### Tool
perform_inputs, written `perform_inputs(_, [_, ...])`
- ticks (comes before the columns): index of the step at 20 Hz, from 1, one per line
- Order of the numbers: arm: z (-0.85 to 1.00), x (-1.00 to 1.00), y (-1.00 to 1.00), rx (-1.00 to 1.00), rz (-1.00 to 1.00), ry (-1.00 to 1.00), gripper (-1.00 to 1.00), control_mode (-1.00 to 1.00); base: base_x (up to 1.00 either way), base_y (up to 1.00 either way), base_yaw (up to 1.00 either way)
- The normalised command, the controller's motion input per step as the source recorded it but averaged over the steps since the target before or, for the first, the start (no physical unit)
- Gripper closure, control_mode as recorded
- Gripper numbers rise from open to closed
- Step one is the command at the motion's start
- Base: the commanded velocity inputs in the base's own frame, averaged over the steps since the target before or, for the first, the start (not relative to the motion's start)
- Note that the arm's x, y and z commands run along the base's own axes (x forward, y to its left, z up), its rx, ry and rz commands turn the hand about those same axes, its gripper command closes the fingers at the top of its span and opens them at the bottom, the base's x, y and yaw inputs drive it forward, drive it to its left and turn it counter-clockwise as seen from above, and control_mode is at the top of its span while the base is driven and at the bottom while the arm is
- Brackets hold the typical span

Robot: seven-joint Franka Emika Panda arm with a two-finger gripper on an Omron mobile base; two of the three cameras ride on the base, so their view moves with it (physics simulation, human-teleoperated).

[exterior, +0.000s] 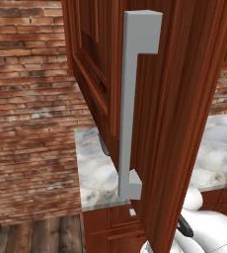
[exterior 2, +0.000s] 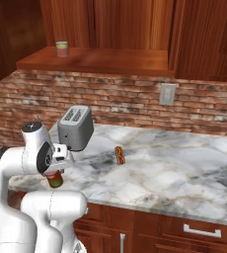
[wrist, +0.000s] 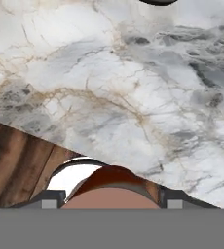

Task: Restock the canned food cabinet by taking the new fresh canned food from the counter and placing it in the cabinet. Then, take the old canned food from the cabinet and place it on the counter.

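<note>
- arm: folded low at the counter's (exterior 2: 184, 168) front edge, wrist bent, gripper (exterior 2: 55, 179) near the marble rim.
- gripper state: closed around the red can (exterior 2: 56, 180); hand view shows the can's red body (wrist: 111, 187) seated between the two finger tips, one on each side.
- red can: held at the front left edge of the counter, beside the arm's white links.
- toaster (exterior 2: 76, 127): grey, on the counter just behind the wrist.
- small red-orange item (exterior 2: 119, 154): lying on the marble, apart to the right of the toaster.
- second can (exterior 2: 62, 49): pale, on the open wooden shelf above the brick wall.
- cabinet door (exterior: 174, 113): swung open close to the left camera, its grey bar handle (exterior: 130, 104) upright, hiding most of the counter beyond.
</note>
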Motion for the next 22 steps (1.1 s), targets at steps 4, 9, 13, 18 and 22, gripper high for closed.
perform_inputs(4, [1.0,-0.68,-0.84,0.18,-0.04,-0.49,1.0,-1.0,0.0,0.0,0.0])
perform_inputs(9, [1.0,-0.45,-0.66,0.2,-0.08,-0.5,1.0,-1.0,0.0,0.0,0.0])
perform_inputs(13, [1.0,-0.1,-0.31,0.12,-0.13,-0.47,1.0,-1.0,0.0,0.0,0.0])
perform_inputs(18, [1.0,0.02,-0.01,0.02,-0.17,-0.41,1.0,-1.0,0.0,0.0,0.0])
perform_inputs(22, [1.0,0.25,0.0,0.0,-0.17,-0.29,1.0,-1.0,0.0,0.0,0.0])
